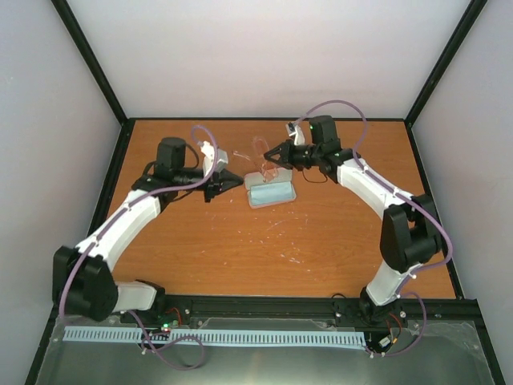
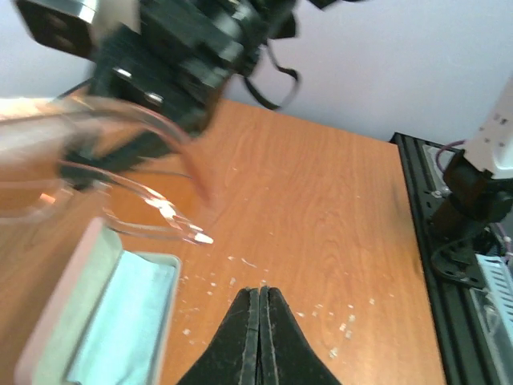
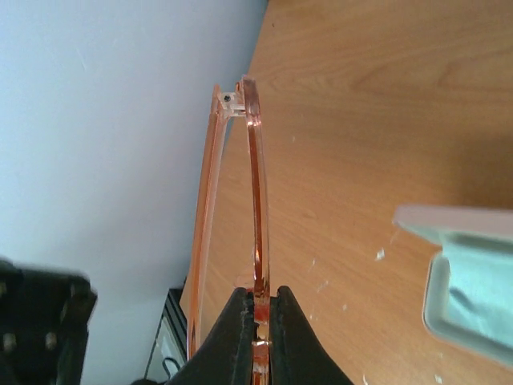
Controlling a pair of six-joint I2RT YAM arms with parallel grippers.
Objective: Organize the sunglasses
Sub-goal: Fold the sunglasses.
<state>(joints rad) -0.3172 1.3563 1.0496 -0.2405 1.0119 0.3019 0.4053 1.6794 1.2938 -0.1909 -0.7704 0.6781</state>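
The right hand [image 3: 258,303] was clamped on the bridge of the sunglasses [image 3: 257,192], which stood off the counter [image 1: 321,233] just beyond its fingertips. The left hand [image 2: 259,305] was clenched empty, with the open case [image 2: 76,281] beside it.

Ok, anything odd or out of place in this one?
Only small white flecks scattered over the table near the open case; they look like debris or scuffs. The sunglasses, clamped in the right gripper, look intact.
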